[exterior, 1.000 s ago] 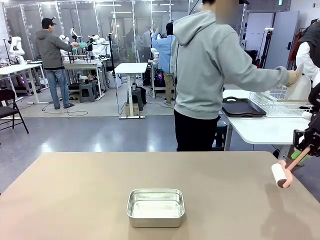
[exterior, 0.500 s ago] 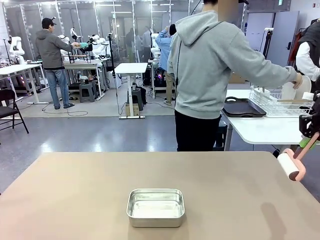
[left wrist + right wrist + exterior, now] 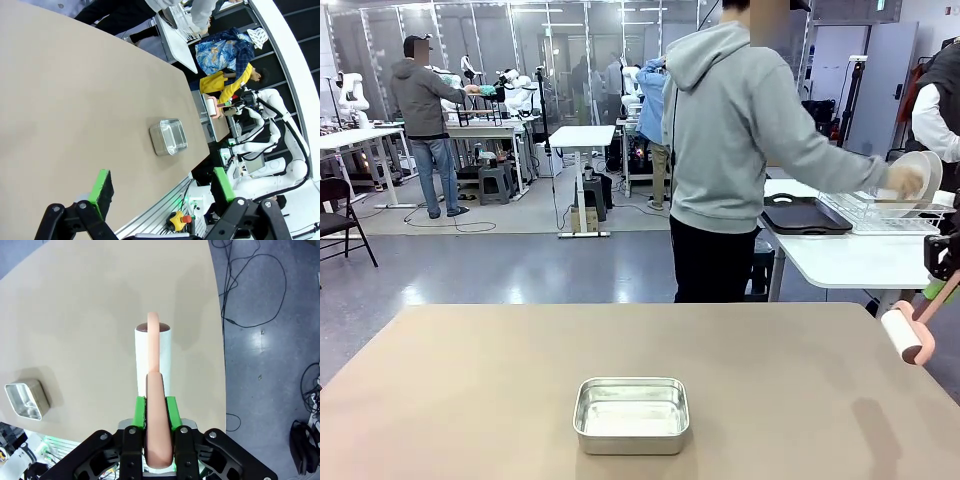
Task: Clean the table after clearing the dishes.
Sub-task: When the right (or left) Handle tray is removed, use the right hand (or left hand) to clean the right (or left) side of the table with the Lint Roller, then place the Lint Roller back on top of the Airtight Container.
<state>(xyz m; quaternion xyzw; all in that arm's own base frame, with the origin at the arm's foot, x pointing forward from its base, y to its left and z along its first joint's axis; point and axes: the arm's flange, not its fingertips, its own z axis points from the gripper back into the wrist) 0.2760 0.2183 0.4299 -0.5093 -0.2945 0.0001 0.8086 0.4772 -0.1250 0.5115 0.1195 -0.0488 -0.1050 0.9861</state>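
Since the earlier frame, my right hand (image 3: pixel 942 290) has lifted the lint roller (image 3: pixel 905 335) higher; the person (image 3: pixel 740 150) now sets a white plate (image 3: pixel 910 178) into the wire rack (image 3: pixel 880 212) on the white side table. I can read no writing or labels. Right hand (image 3: pixel 156 407): pinching the roller's pink handle, its white roll (image 3: pixel 153 357) above the plain matte tan top. Left hand (image 3: pixel 160 187): spread wide, holding nothing. Steel pan (image 3: pixel 631 414): near the front edge.
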